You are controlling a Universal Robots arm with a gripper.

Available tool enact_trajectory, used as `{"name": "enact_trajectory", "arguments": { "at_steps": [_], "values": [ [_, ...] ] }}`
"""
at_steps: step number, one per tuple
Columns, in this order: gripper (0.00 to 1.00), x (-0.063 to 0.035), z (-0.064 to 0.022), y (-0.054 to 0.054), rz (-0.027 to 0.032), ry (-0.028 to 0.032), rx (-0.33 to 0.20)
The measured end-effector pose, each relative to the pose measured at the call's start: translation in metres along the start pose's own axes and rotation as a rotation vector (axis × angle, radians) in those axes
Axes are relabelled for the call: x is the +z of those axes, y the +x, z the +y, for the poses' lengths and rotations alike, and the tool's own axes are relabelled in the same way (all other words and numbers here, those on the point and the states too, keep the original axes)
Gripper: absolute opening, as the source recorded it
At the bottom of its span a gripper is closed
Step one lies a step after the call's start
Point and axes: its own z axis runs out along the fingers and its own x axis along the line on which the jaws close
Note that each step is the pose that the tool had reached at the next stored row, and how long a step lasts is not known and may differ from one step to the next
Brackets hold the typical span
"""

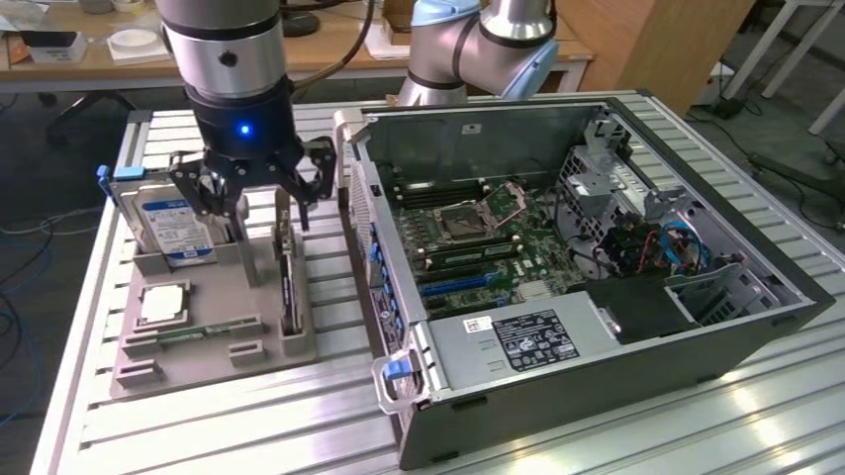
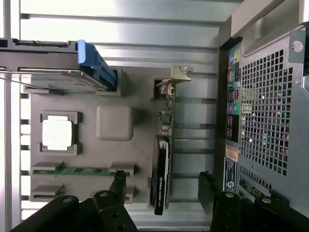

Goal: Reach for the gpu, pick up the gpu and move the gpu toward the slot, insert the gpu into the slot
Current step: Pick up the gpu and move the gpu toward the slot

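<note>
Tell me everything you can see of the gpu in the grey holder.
The gpu is a thin dark circuit card with a black cover on part and a silver metal bracket at one end. It stands on its long edge in a groove of the grey holder, outside the computer case. The open pincer straddles it, fingers clear of both faces.

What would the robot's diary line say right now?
phase: reach | gripper: open, over gpu | gpu: upright in gray holder, not gripped

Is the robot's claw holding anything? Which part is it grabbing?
Nothing is held. The claw is open above the gpu, which stands on edge in the grey tray; its fingers sit on either side of the card without touching it.
</note>
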Motion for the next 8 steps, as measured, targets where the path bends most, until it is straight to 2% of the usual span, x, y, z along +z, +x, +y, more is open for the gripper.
{"name": "enact_trajectory", "arguments": {
  "at_steps": [8],
  "values": [
    [0.71, 0.0111, -0.0003, -0.0004, -0.0001, -0.0001, 0.0]
  ]
}}
